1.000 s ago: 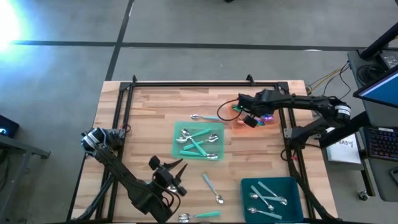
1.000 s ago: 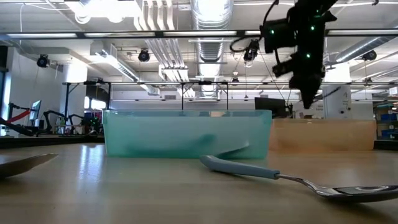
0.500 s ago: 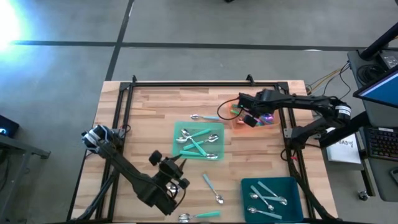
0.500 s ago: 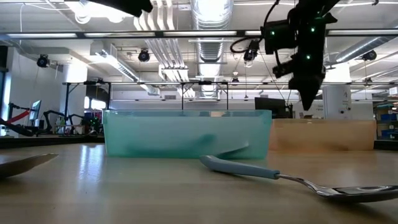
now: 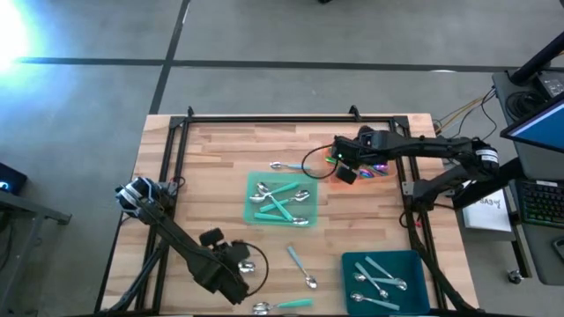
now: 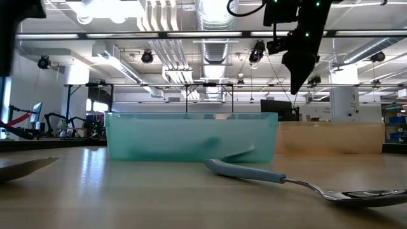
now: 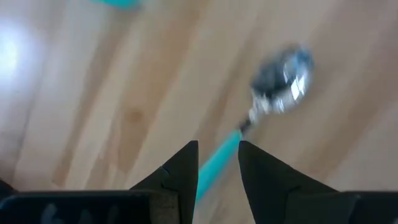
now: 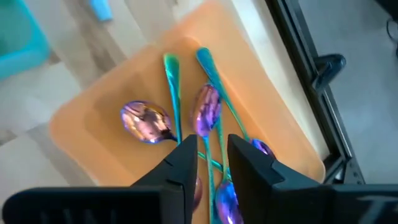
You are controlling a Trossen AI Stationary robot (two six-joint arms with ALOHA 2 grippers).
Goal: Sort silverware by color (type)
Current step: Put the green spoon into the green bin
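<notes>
Right of centre in the high view, the right end effector (image 5: 346,169) hangs over the orange tray (image 5: 381,175), fingers narrowly parted and empty; purple spoons (image 8: 209,112) lie in that tray. Lower left, the left end effector (image 7: 217,163) hovers slightly parted above a teal-handled spoon (image 7: 277,84) on the desk (image 5: 211,167).

Silverware (image 5: 280,201) on trays (image 5: 280,201) (three colours)

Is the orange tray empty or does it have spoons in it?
Not empty. The orange tray holds several purple-headed spoons lying flat, seen past the right pincer.
</notes>
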